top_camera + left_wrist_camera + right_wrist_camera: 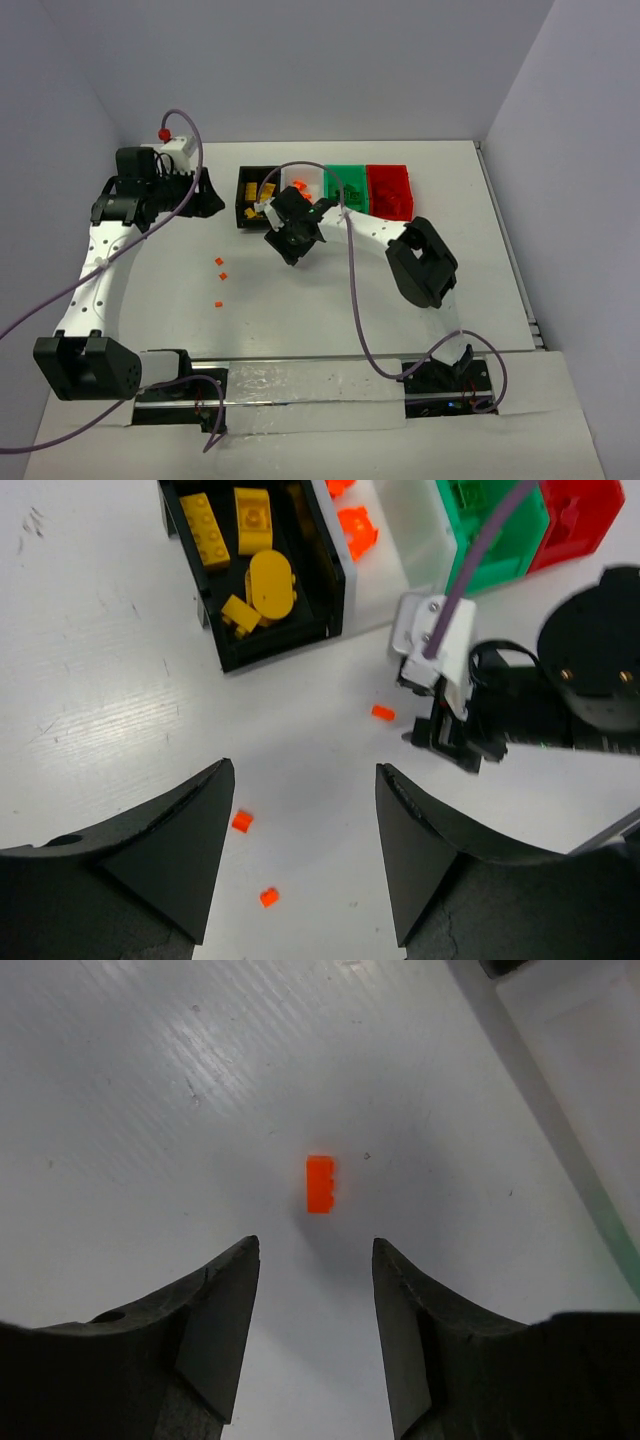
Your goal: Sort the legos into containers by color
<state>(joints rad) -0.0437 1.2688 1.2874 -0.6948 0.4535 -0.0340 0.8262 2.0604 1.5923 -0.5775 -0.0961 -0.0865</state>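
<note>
Four containers stand in a row at the back: black (243, 200), white (305, 176), green (346, 180) and red (389, 190). In the left wrist view the black bin (332, 590) holds yellow legos (268, 580), and the white bin (400, 530) holds orange ones (356, 530). Four small orange legos (219, 261) lie loose on the table. My right gripper (315, 1250) hangs open just short of one orange lego (319, 1183), with nothing between its fingers. The left gripper (305, 775) is open above the table, two orange legos (241, 821) by its left finger.
The right arm's elbow (422, 262) stands in front of the green and red bins. Its wrist and purple cable (440, 650) lie just right of the black bin. White walls enclose the table at the back and on both sides.
</note>
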